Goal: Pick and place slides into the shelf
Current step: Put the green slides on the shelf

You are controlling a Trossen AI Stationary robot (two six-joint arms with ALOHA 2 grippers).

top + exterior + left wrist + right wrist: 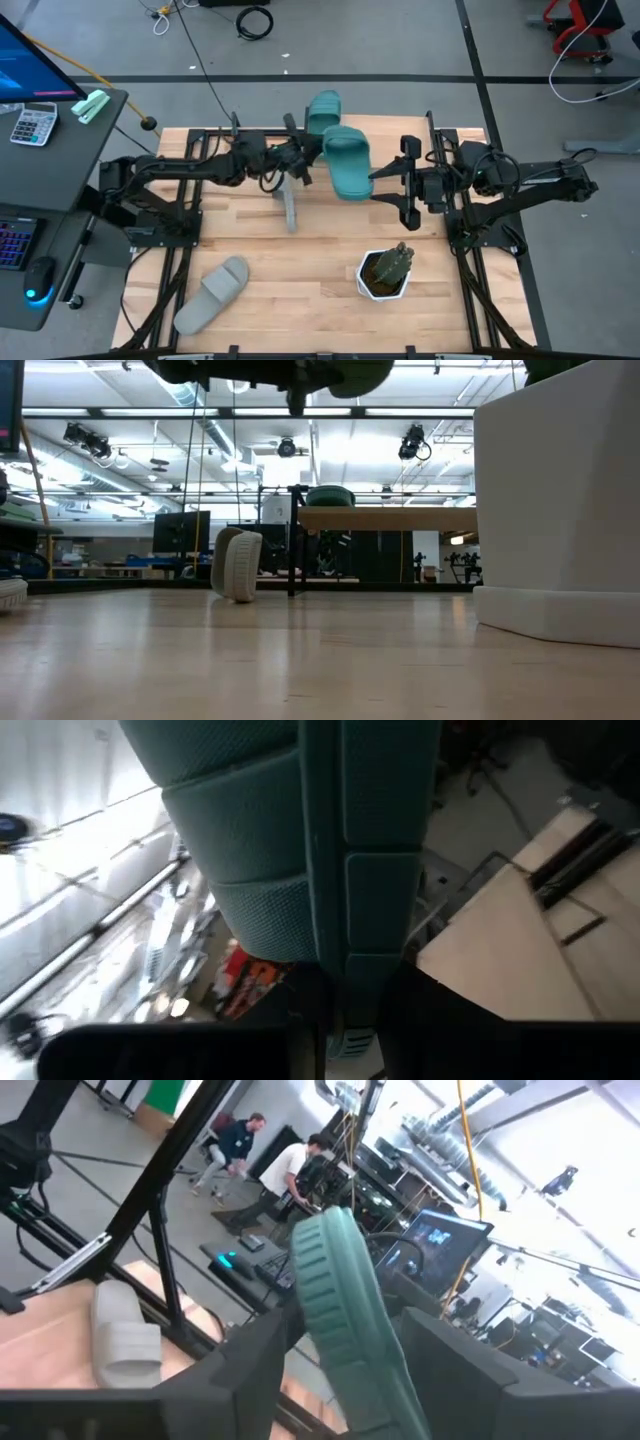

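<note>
No readable text, labels, brands or numbers anywhere for you. Calculator [32,125] keys too small to read. Monitor [30,62] at table's left shows only blurred colour. Screen [440,1240] in right wrist view lit but illegible. Teal slide [300,840] surface plain in left wrist view, no logo visible.

Both arms reach inward above mid-table. Left gripper [308,160] raised, fingers closed tight, wrist pointing toward the right arm. Right gripper [385,186] faces it from a little higher, fingers spread apart.
</note>
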